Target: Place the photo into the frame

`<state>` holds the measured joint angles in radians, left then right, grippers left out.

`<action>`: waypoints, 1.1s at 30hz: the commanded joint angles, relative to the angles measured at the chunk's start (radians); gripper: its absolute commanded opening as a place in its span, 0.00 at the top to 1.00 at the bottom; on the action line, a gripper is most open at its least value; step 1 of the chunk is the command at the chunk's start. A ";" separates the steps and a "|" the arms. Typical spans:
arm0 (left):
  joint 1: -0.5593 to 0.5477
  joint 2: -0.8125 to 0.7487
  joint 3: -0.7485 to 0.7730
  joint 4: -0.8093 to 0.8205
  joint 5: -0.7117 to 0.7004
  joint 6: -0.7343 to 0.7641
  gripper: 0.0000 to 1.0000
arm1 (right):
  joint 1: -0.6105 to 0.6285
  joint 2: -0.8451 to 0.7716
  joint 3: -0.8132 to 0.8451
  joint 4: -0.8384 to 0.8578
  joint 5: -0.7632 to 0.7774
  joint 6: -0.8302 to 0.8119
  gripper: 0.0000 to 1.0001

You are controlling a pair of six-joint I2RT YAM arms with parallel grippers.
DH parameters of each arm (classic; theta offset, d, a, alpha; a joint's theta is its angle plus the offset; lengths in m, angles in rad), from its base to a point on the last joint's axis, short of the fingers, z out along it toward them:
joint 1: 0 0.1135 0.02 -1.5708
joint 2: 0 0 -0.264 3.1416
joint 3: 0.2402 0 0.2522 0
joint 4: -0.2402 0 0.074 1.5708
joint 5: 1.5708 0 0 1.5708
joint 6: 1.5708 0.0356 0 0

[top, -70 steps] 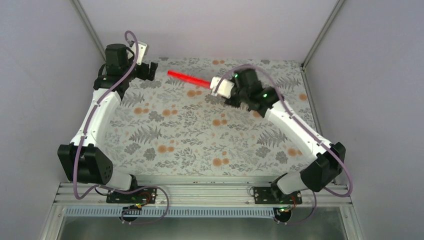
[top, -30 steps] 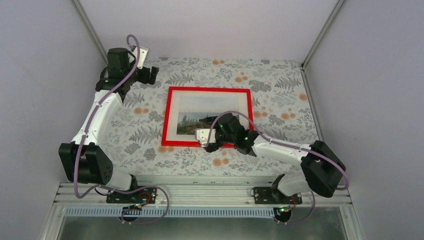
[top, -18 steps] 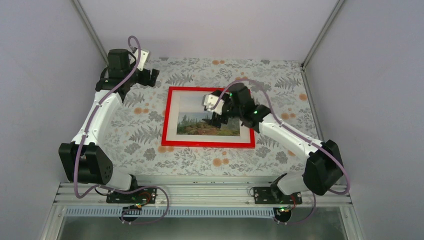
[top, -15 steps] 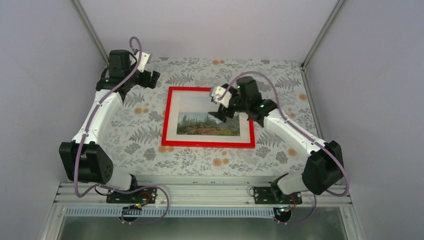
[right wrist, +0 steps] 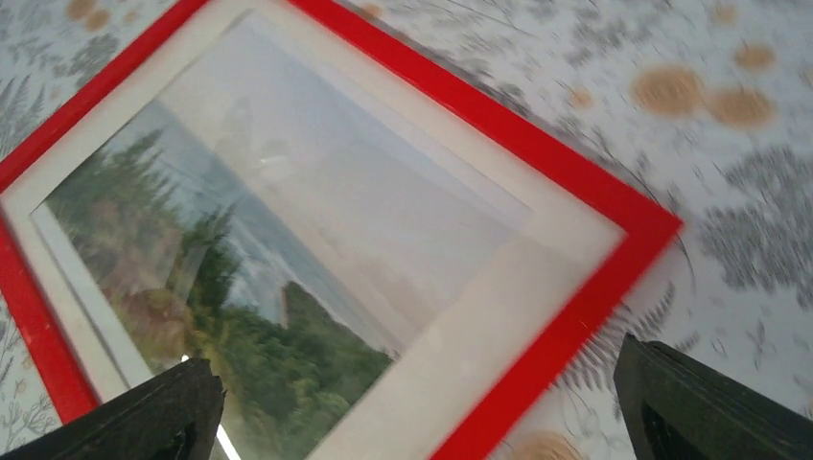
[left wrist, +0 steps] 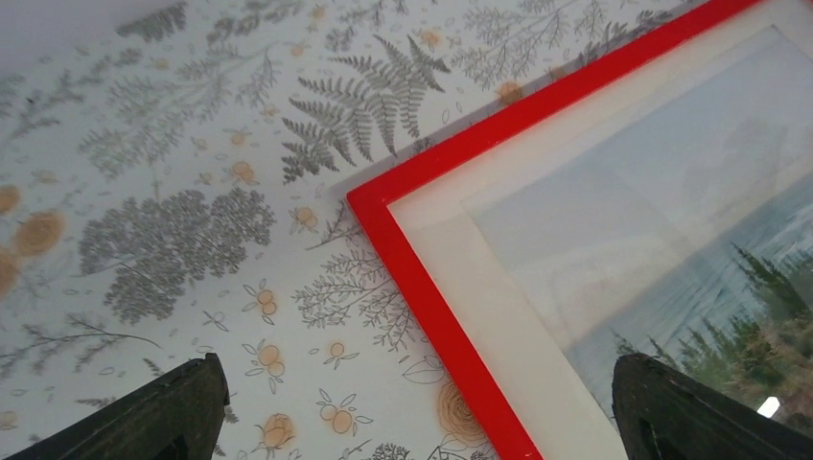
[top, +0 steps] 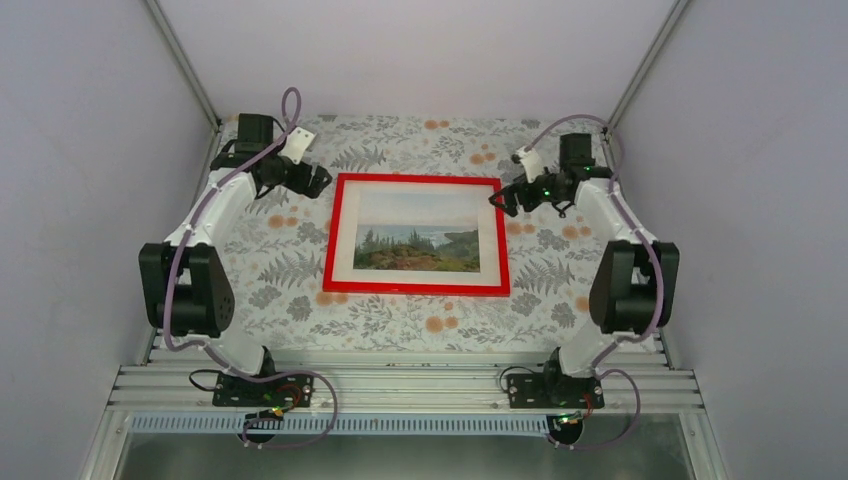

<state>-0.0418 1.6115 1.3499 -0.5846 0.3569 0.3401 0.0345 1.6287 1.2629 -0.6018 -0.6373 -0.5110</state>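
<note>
The frame (top: 415, 289) lies flat and face up on the flowered tablecloth (top: 300, 300), in the middle of the table. The photo (top: 417, 232) is inside it: trees, brown ground and pale sky show through the pane, with a white margin all around. Judging from this, the task looks finished or almost finished.

The left gripper (top: 318, 182) is released and holds nothing. It is just beside the far left corner of the frame. In its wrist view the two dark fingers (left wrist: 173, 412) stand wide apart, one over the cloth and one over the picture. The right gripper (top: 497, 200) is also spread open and empty, just beside the far right corner. Neither one touches the frame.

The main risk now is a careless retreat. Both grippers are close to a corner, so a low sideways move could catch the thin red edge and push or turn the frame on the cloth. A finger pressing on the pane could scratch it.

The back of the frame is hidden, so it is not known if anything holds the photo in. If the frame is lifted or tilted, the print might slide out of its place.
</note>
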 commanded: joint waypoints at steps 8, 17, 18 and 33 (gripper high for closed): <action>0.046 0.199 0.015 -0.038 0.143 -0.015 0.08 | -0.199 0.300 0.171 -0.204 -0.127 0.103 0.07; 0.056 0.336 0.047 -0.080 0.178 -0.061 0.29 | -0.197 0.463 0.231 -0.202 -0.135 0.189 0.17; 0.056 0.351 0.055 -0.085 0.177 -0.064 0.31 | -0.195 0.480 0.238 -0.203 -0.138 0.194 0.18; 0.051 0.464 0.087 -0.091 0.267 -0.043 0.58 | -0.139 0.564 0.209 -0.203 -0.191 0.204 0.43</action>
<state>0.0090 2.0590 1.4178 -0.6716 0.5606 0.2802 -0.1284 2.1658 1.5005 -0.7925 -0.8124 -0.3141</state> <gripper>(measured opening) 0.445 0.597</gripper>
